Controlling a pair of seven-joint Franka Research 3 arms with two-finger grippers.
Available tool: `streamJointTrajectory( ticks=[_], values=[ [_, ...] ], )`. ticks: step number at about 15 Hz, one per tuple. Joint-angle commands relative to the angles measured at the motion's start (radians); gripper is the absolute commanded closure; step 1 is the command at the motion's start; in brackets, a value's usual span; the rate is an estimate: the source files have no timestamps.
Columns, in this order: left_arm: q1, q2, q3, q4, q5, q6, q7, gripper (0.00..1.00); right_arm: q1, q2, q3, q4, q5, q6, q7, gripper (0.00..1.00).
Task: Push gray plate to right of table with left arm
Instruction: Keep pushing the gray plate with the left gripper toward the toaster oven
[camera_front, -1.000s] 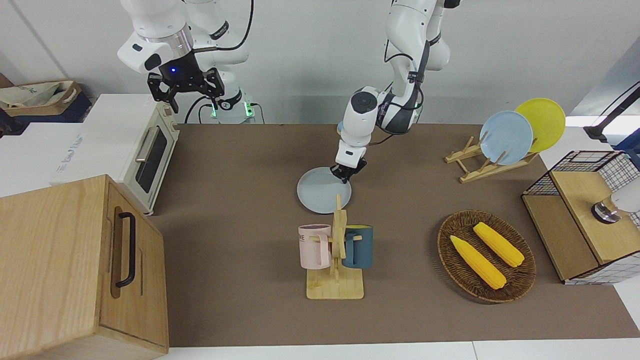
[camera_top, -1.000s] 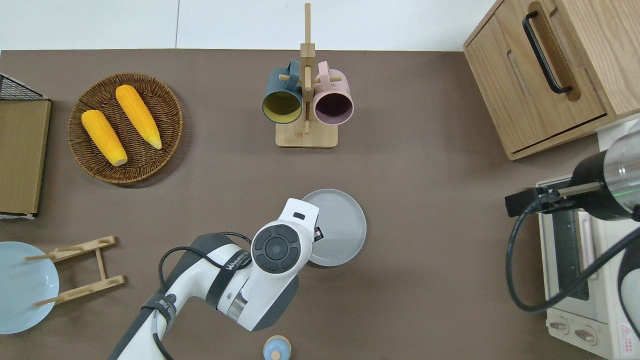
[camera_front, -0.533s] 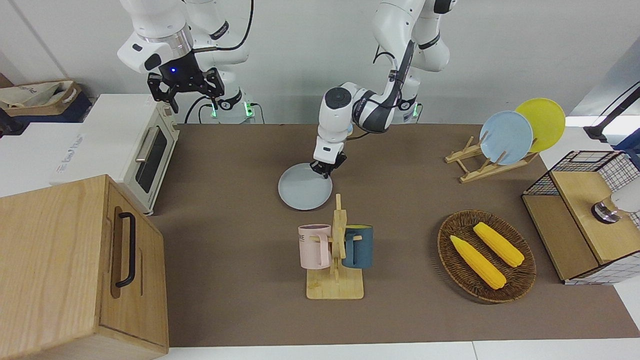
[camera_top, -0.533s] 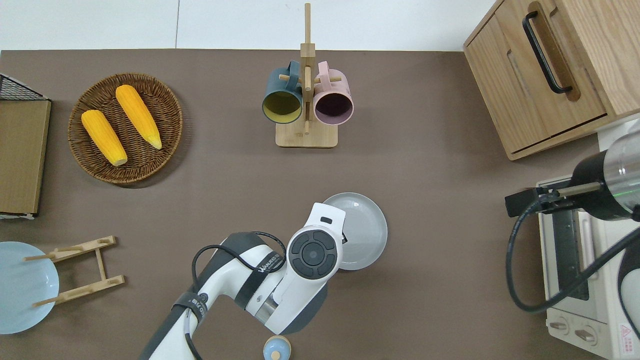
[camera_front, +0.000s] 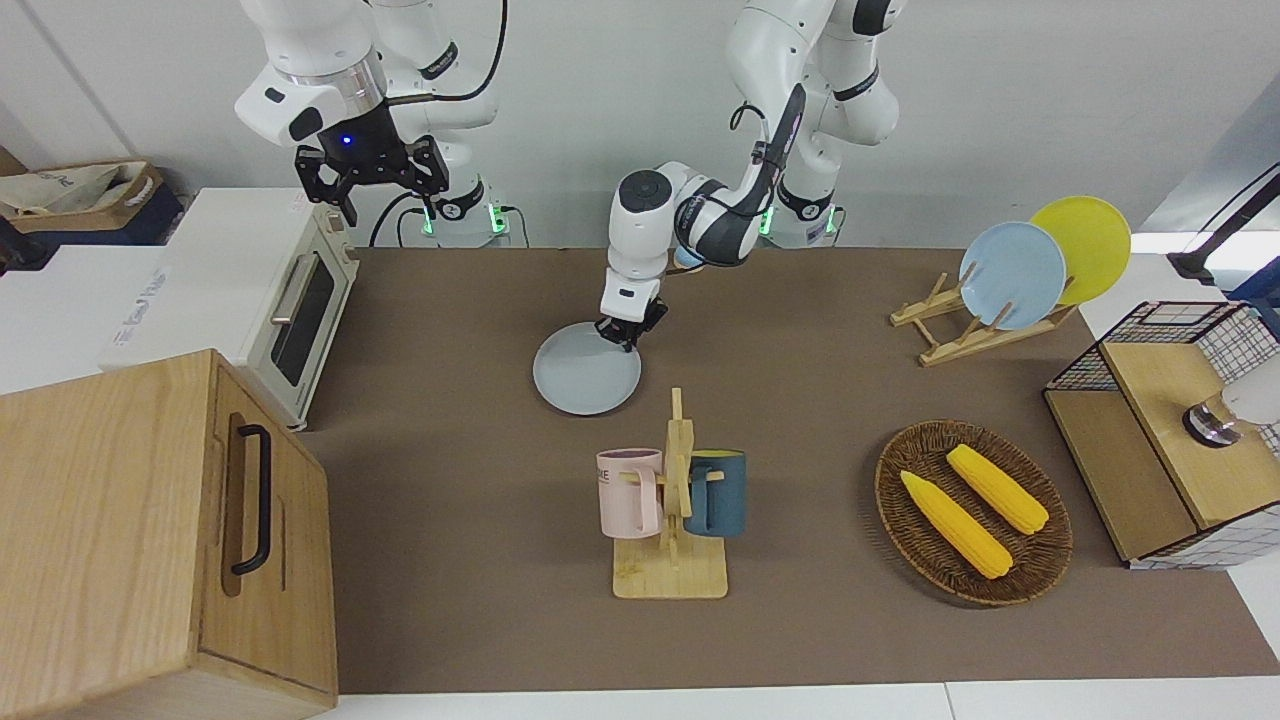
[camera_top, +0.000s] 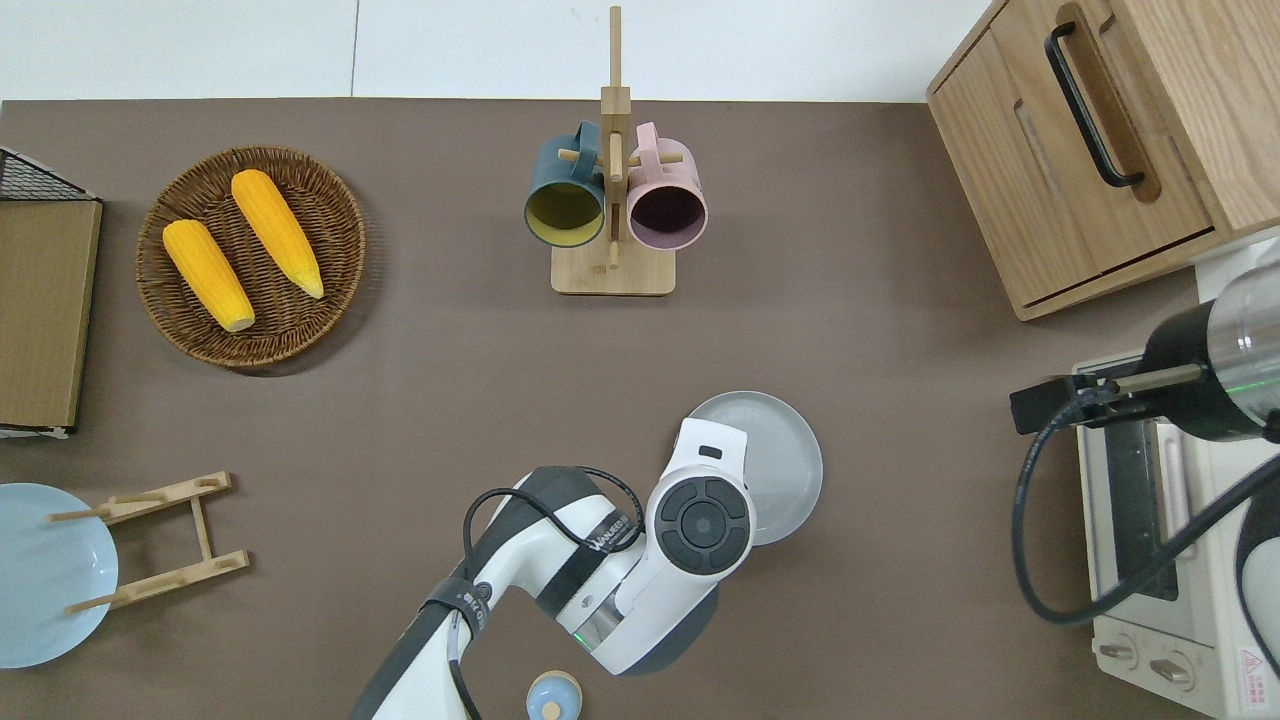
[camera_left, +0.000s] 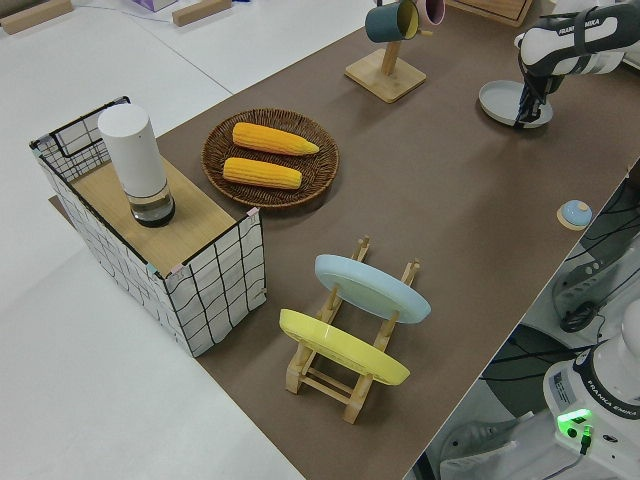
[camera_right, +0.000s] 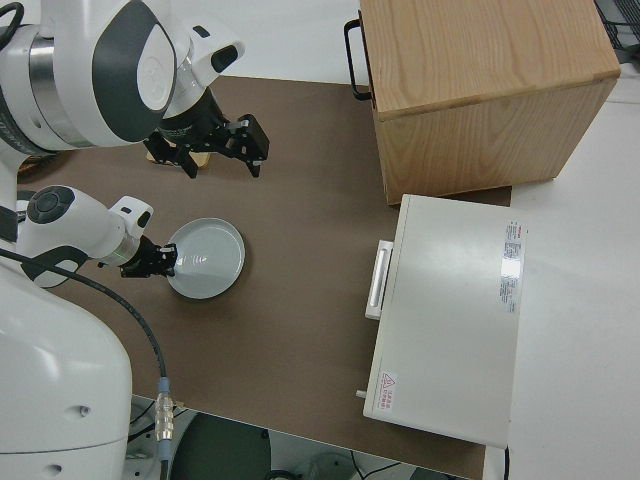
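The gray plate (camera_front: 586, 380) lies flat on the brown table (camera_front: 460, 300), nearer to the robots than the mug rack. It also shows in the overhead view (camera_top: 780, 455), the left side view (camera_left: 503, 100) and the right side view (camera_right: 207, 258). My left gripper (camera_front: 624, 336) is down at table height with its fingers together. It touches the plate's rim on the side toward the left arm's end of the table. In the overhead view the wrist (camera_top: 700, 515) hides the fingertips. My right gripper (camera_front: 388, 203) is parked, with its fingers spread wide and empty.
A wooden mug rack (camera_front: 672, 510) holds a pink mug and a dark blue mug. A toaster oven (camera_front: 290, 300) and a wooden cabinet (camera_front: 150, 530) stand at the right arm's end. A corn basket (camera_front: 972, 510), a plate rack (camera_front: 960, 330) and a wire crate (camera_front: 1160, 440) stand at the left arm's end.
My left gripper has swept toward the right arm's end of the table. The gray plate has slid that way with it, and slightly nearer to the robots. The right arm has not moved.
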Motion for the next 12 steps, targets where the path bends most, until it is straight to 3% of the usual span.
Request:
streamJointTrajectory(
  ticks=[1,12],
  values=[
    [-0.038,0.063,0.004,0.08,0.051,-0.043,-0.083,1.0,-0.02,-0.006,0.015,0.004,0.01,-0.012,0.0,0.017],
    [-0.116,0.164,0.003,0.203,0.056,-0.045,-0.189,1.0,-0.02,-0.006,0.015,0.004,0.01,-0.012,0.001,0.017]
  ],
)
